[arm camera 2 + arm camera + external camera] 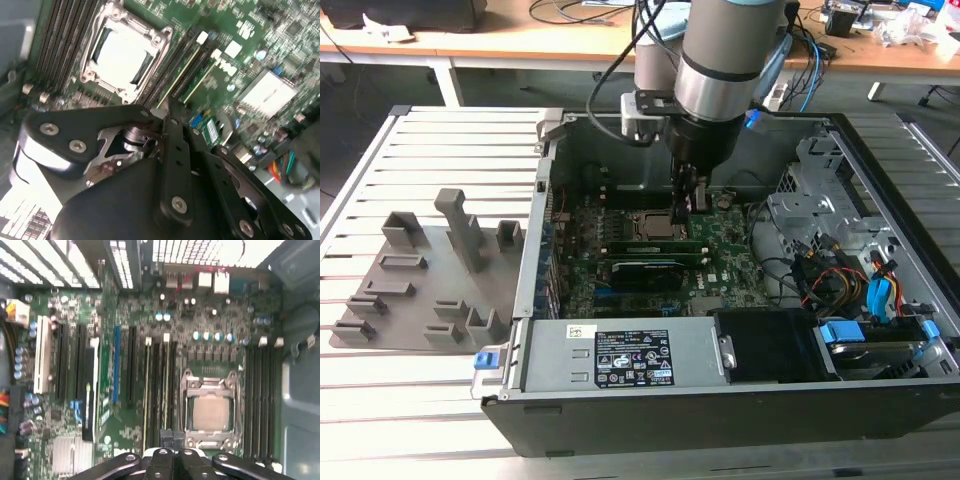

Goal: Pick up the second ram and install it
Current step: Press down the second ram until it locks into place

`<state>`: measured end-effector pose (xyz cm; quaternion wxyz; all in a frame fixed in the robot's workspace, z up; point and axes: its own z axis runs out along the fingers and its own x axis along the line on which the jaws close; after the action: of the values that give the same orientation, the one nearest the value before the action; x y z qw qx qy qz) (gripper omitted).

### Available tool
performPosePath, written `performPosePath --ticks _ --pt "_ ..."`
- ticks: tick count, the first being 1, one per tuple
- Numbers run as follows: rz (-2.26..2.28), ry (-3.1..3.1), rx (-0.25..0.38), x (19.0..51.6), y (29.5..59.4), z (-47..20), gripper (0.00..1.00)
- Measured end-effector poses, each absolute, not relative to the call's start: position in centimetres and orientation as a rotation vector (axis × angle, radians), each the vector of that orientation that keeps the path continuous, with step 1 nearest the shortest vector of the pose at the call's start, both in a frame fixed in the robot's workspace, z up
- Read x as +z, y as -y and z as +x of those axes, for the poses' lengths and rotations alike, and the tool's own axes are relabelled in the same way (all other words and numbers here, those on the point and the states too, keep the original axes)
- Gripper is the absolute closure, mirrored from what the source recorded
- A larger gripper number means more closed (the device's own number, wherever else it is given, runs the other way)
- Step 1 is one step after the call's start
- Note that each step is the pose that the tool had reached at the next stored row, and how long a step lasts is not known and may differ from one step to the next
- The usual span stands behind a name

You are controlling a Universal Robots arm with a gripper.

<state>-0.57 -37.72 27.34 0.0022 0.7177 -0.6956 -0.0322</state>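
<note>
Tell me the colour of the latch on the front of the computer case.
Blue latch, seen best in the exterior view, on the case.

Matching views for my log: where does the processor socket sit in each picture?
Exterior view: processor socket mid-motherboard, just below the arm's tip.
Second wrist view: silver-framed square between memory slot banks.
First wrist view: silver frame between slot banks.
Shared landmark: the seated green memory sticks alongside it.

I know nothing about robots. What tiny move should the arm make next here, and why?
Probably a short, straight push downward. The fingers, drawn together, sit just over one end of the second ram, which already stands in its slot beside the processor socket, next to another green stick. Whether it is fully seated cannot be told, so a gentle press looks sensible.
</note>
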Motion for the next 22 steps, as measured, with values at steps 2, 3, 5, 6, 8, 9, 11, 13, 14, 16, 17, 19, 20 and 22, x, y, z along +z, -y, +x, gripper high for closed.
performPosePath --ticks 2,3,5,6,8,9,11,13,14,16,17,19,20,22 --pt "2.251 2.182 -0.102 26.5 37.7 1.1 0.89" --pt "2.252 2.182 -0.102 26.1 37.7 1.4 0.89" --pt "2.251 2.182 -0.102 25.0 37.7 1.5 0.89" --pt "2.251 2.182 -0.102 24.6 37.7 1.5 0.89" --pt "2.252 2.182 -0.102 24.1 37.7 1.5 0.89" --pt "2.251 2.182 -0.102 23.8 37.7 1.6 0.89" --pt "2.251 2.182 -0.102 23.2 37.7 1.6 0.89" --pt "2.251 2.181 -0.101 22.9 37.8 1.7 0.89" --pt "2.251 2.182 -0.102 22.8 37.8 1.7 0.89" --pt "2.253 2.184 -0.101 22.9 37.8 1.7 0.89" --pt "2.254 2.185 -0.097 23.3 37.8 1.6 0.89" --pt "2.257 2.187 -0.090 23.3 37.8 0.0 0.89" --pt "2.258 2.188 -0.089 23.3 37.8 -1.0 0.89" --pt "2.259 2.189 -0.087 23.2 37.8 -3.0 0.89"
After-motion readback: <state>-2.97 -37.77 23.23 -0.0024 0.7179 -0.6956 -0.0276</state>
